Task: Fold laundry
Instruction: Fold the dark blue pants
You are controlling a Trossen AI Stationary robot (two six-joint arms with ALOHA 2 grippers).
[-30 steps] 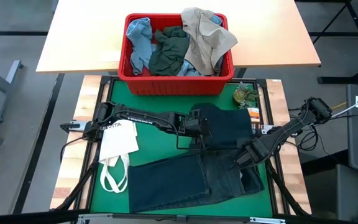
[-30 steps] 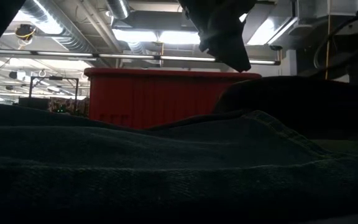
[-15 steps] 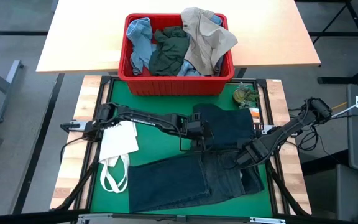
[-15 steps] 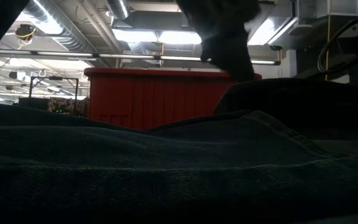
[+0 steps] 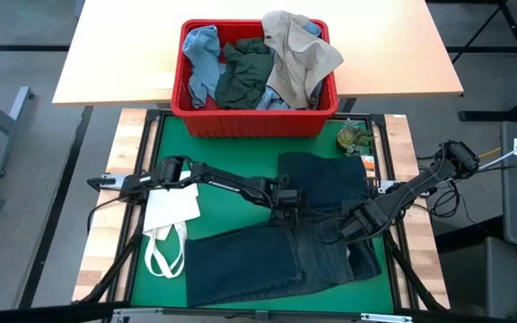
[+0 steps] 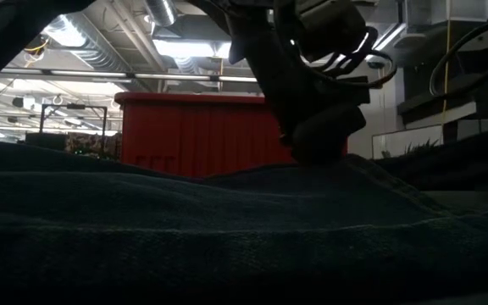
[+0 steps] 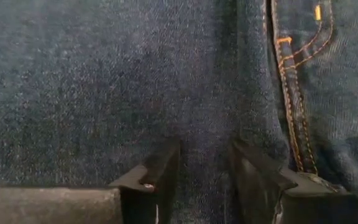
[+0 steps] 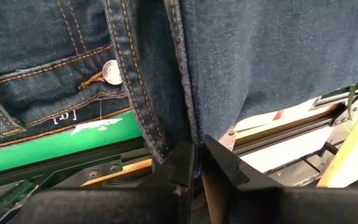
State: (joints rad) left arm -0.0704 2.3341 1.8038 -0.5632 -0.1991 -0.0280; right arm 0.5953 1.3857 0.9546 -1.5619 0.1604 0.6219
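The dark navy jeans [image 5: 285,247] lay on the green mat [image 5: 223,152] of the bench, filling most of its near half. One part of them was folded up toward the right back corner (it looked like a dark square from above).

The left hand [image 5: 287,208] was down on the jeans near the middle of the bench. Its two fingers [image 7: 151,180] stood a little apart and pressed against the blue cloth, with a ridge of denim between them. I could not tell if it really had hold of that ridge.

The right hand [image 5: 348,229] was by the right edge of the bench. It was clenched on the edge of the jeans, next to the metal button [image 8: 112,71].

A white tote bag [image 5: 169,215] lay flat by the left edge, just beside the jeans.

A red basket [image 5: 254,121] stood past the far edge of the mat. In it were a light blue piece [image 5: 200,63], a dark green-grey piece [image 5: 245,72] and a beige piece [image 5: 299,54], all heaped up.

A small green plant [image 5: 353,139] sat at the right back corner.
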